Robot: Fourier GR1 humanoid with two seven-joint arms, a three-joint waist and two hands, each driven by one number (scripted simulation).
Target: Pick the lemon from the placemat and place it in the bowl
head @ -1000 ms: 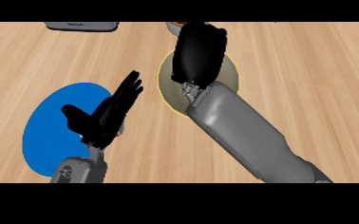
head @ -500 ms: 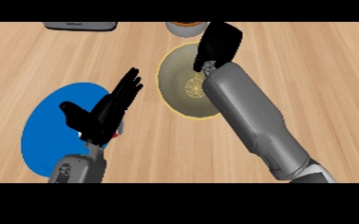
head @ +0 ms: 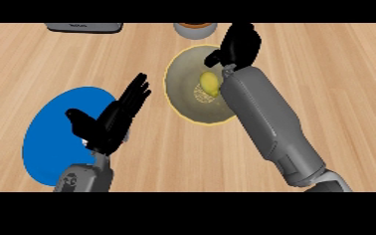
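Note:
The yellow lemon (head: 209,82) lies inside the beige bowl (head: 183,87) with a yellow rim, near the middle of the counter. My right hand (head: 238,45) hovers over the bowl's far right rim with its fingers curled and nothing in them; its grey forearm covers the bowl's right side. The round blue placemat (head: 55,129) lies at the lower left with an object on it mostly hidden by my left hand. My left hand (head: 110,119) stays open above the placemat's right edge, fingers pointing up.
A dark flat object (head: 84,27) sits at the counter's far left edge. A small grey cup with brown contents (head: 195,29) stands just behind the bowl. Bare wood stretches to the right of my right forearm.
My right hand has drawn away from the bowl's middle toward its far right rim, and the lemon now shows lying in the bowl. The left hand has not moved.

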